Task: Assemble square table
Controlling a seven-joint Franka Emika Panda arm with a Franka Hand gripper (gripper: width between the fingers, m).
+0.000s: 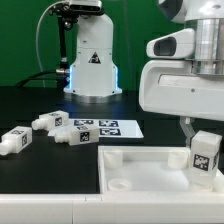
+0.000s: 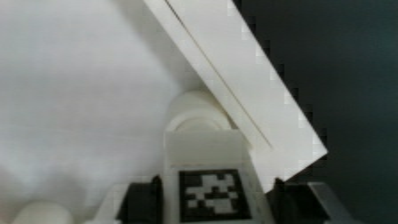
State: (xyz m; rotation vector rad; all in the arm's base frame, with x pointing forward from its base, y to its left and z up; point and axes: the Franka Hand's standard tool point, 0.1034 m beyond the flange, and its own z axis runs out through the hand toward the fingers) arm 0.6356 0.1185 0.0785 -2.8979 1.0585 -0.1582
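White leg (image 1: 205,156) sits clamped in half-closed tool (image 2: 215,200).

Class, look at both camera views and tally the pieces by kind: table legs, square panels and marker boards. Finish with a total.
leg: 4
square panel: 1
marker board: 1
Total: 6

A white leg (image 2: 210,150) with a black-and-white tag (image 2: 214,192) sat between the tool's (image 2: 214,203) two dark fingers (image 2: 306,198), which gripped it. Beyond it lay the panel's (image 2: 71,100) flat white face, its raised rim (image 2: 231,70) running diagonally beside the dark tabletop (image 2: 338,60).
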